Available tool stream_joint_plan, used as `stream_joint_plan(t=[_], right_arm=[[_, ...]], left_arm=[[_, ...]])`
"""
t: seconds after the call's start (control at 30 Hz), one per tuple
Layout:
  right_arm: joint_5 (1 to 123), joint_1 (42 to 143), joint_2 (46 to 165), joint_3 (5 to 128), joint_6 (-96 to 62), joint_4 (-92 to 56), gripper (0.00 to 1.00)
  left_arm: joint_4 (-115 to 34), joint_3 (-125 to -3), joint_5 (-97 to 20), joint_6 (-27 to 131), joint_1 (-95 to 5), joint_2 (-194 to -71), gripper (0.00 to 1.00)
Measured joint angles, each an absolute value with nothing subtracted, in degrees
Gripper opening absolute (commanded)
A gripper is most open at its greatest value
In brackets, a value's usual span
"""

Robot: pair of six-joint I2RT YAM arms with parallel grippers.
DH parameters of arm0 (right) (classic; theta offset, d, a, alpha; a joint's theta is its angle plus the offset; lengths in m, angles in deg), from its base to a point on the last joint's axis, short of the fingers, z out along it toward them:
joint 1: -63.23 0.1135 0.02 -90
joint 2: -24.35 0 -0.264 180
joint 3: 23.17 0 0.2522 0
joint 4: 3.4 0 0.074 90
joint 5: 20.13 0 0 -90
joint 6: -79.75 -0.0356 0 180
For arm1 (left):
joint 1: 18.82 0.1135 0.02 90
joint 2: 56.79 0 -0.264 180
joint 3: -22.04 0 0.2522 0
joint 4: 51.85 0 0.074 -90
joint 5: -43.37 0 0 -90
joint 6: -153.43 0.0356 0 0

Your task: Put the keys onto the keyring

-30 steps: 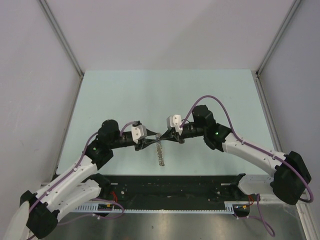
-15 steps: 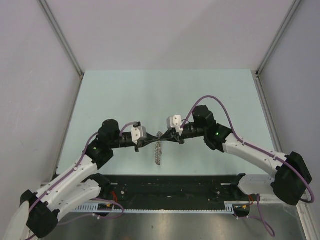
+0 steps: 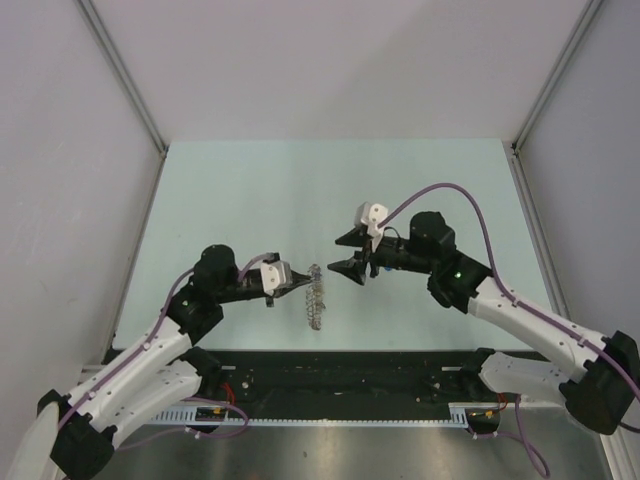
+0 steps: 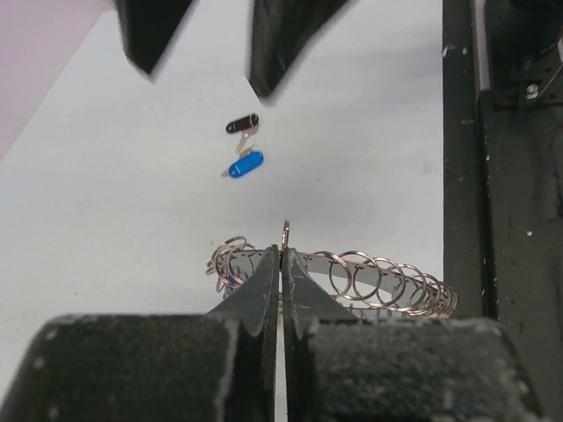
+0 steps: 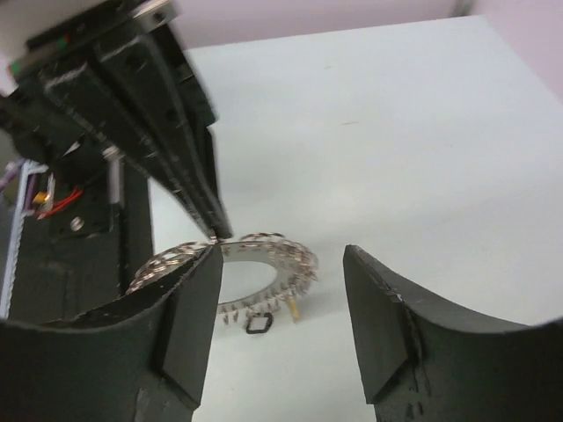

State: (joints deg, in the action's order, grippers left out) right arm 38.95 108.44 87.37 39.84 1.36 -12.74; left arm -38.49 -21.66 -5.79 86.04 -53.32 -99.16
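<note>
Right gripper [image 3: 343, 253] has opened and backed off right of centre, jaws wide. Left gripper [image 4: 281, 253] pinching one keyring [image 4: 361, 283] loop, mid-frame. Risk: thin loop slips, or coil twists. Keys [image 4: 246, 164] lie loose beyond.

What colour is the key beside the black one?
The key is blue; best in left wrist view.
</note>
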Motion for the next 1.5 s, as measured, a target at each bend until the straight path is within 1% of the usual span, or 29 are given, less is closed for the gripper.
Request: stream_joint_plan(t=[0.07,0.1,0.23,0.37,0.47,0.57,0.73,0.9,1.0,1.27,1.47,1.5], right_arm=[[42.27,106.98,84.88,38.9,-1.21,-11.82,0.7],[43.74,106.35,83.46,37.96,-2.31,-11.6,0.71],[52.2,103.66,78.28,32.37,-6.33,-10.99,0.8],[62.75,103.35,77.38,28.22,-10.53,-12.5,0.8],[69.86,102.56,78.58,27.54,-13.85,-15.41,0.79],[73.99,99.83,80.75,27.54,-17.35,-18.16,0.76],[74.21,94.96,85.66,27.58,-20.82,-21.68,0.72],[75.39,93.21,92.27,29.75,-21.41,-26.36,0.64],[75.87,92.4,96.0,31.54,-22.37,-27.69,0.61],[72.96,87.75,102.3,32.37,-32.08,-28.41,0.57],[72.94,87.77,103.87,31.67,-40.43,-26.75,0.46],[73.07,87.75,103.87,31.1,-42.04,-25.79,0.43]], left_arm=[[-35.76,-22.29,-6.9,87.68,-53.32,-99.42,0.0],[-34.16,-22.86,-7.58,88.55,-53.32,-99.64,0.0],[-29.05,-25.79,-9.66,91.85,-53.32,-100.25,0.0],[-25.92,-27.78,-11.58,94.24,-53.32,-100.3,0.0],[-24.09,-28.63,-12.43,95.29,-53.32,-100.71,0.0],[-22.75,-29.13,-13.7,95.48,-53.32,-101.8,0.0],[-19.39,-31.71,-17.88,92.44,-53.32,-105.23,0.0],[-16.83,-34.33,-22.42,88.16,-53.32,-108.45,0.0],[-15.34,-34.81,-25.46,86.24,-53.32,-109.93,0.0],[-13.24,-35.38,-30.62,83.35,-53.32,-111.44,0.01],[-13.2,-35.38,-32.59,82.83,-53.32,-109.85,0.0],[-13.2,-35.38,-32.89,82.81,-53.32,-109.54,0.0]])
